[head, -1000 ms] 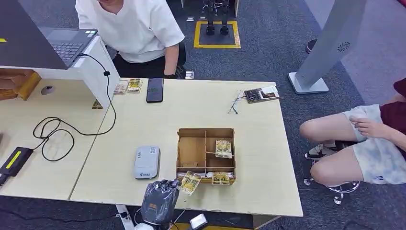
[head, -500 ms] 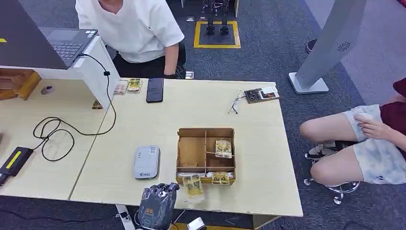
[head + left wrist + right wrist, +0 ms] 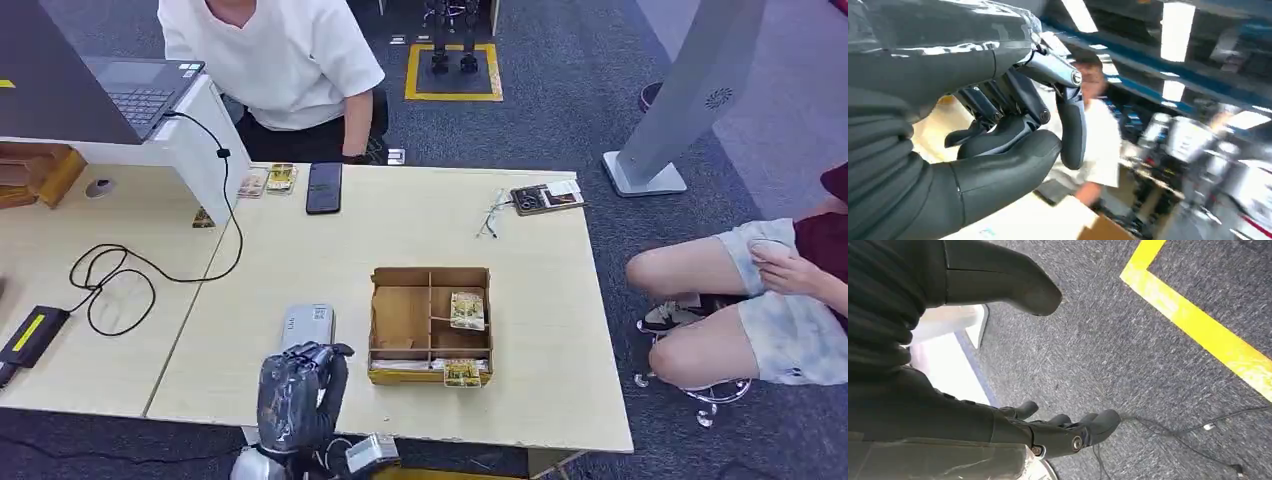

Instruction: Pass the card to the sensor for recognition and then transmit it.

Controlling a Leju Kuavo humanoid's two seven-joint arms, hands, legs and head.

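Holding two cards (image 3: 466, 310): wooden tray (image 3: 430, 280) on counter (image 3: 400, 225) | left hand (image 3: 295, 385) curled, grasp unclear | right hand (image 3: 1068, 432) loosely spread, empty

No text, label or number can be read.

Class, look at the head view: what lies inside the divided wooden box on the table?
The wooden box holds one card in a right-hand compartment and another card at its near edge. The left compartments look empty, but the near wall hides the front slots' floors.
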